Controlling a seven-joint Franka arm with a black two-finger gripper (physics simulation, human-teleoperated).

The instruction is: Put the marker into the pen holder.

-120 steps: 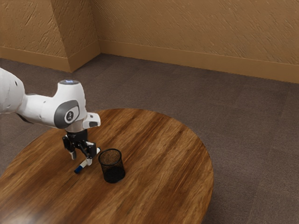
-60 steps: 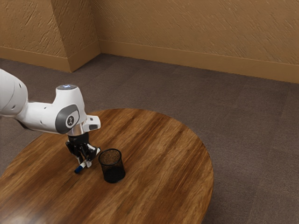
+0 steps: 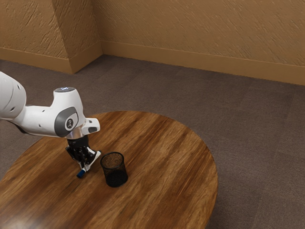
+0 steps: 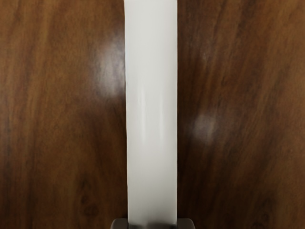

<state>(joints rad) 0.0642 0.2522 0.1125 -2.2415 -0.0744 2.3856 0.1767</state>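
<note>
From where I stand, the black gripper point(image 3: 86, 167) is clamped on the marker point(image 4: 151, 109), one fingertip point(image 4: 120, 224) pressed against each side of the white barrel. The marker is down at the tabletop, on the exterior view's left of the pen holder point(image 3: 114, 170); whether it touches the wood or hangs just over it, I can't tell. The hold crosses the barrel, which makes sense for a pen lying flat, and it leaves the blue end point(image 3: 81, 173) sticking out on one side and the white end on the other, the white one reaching up toward the holder. The holder stands upright, its round mouth open to the ceiling, just beside the hand. With so little room between them, I'd want the hand to go straight up before it goes across, or the white end may knock the mesh rim and tip the holder. The marker lies close to level, so it will likely need tilting on end to drop in cleanly. Both sit well in from the curved edge of the round table point(image 3: 167, 162), and there's bare wood past the holder, toward the exterior view's right, for the arm point(image 3: 40, 119) to swing over.
</note>
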